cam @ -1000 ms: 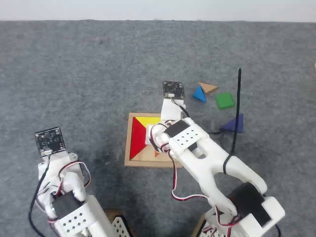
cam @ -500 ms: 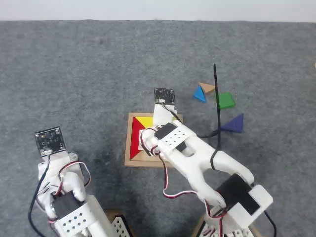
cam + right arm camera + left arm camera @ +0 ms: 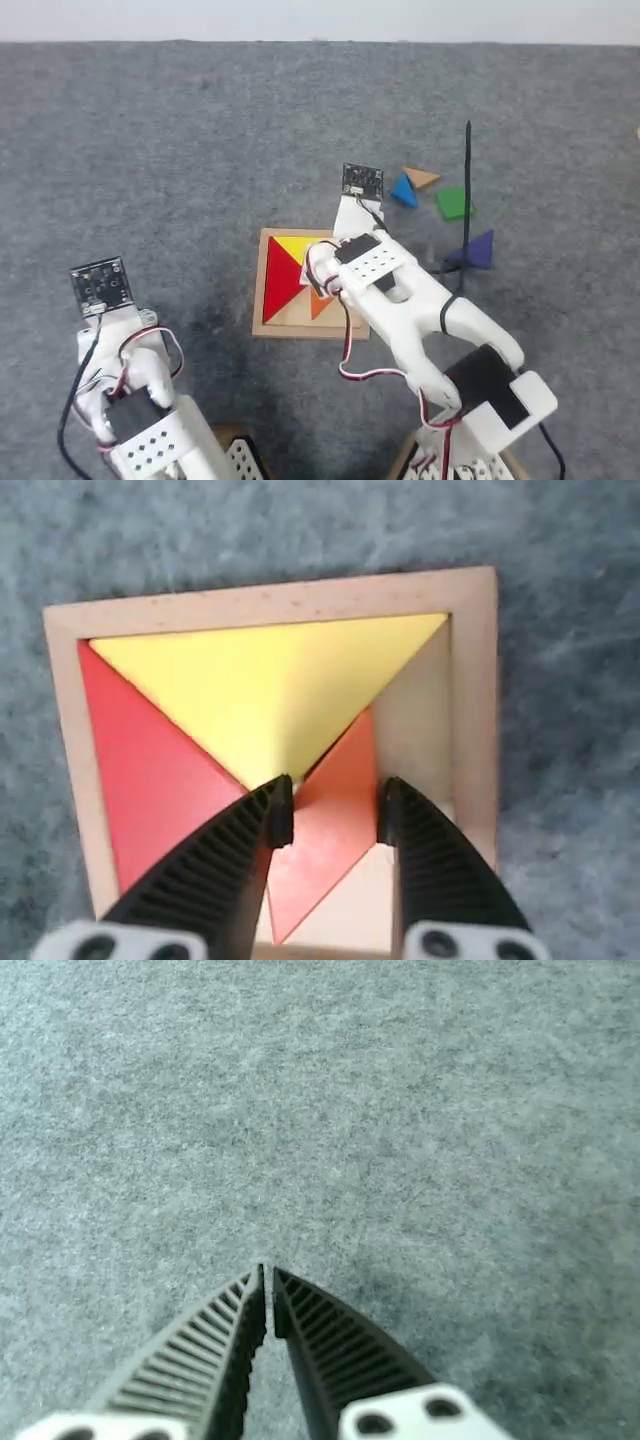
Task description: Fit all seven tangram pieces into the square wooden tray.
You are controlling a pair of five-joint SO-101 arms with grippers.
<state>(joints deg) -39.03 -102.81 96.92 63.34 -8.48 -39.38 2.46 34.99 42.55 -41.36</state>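
Grey felt mat covers table. Square wooden tray holds big yellow triangle, big red triangle and flat orange piece. Right gripper over tray, fingers apart, straddling flat orange piece. Left gripper over bare mat, fingers together. Small blue triangle, tan triangle, green square and purple triangle lie loose on mat, near tray.

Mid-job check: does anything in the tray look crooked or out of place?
Nothing looks damaged. The orange piece at the right tool touches the yellow triangle but leaves bare wood beside the tray wall, so it may need shifting.
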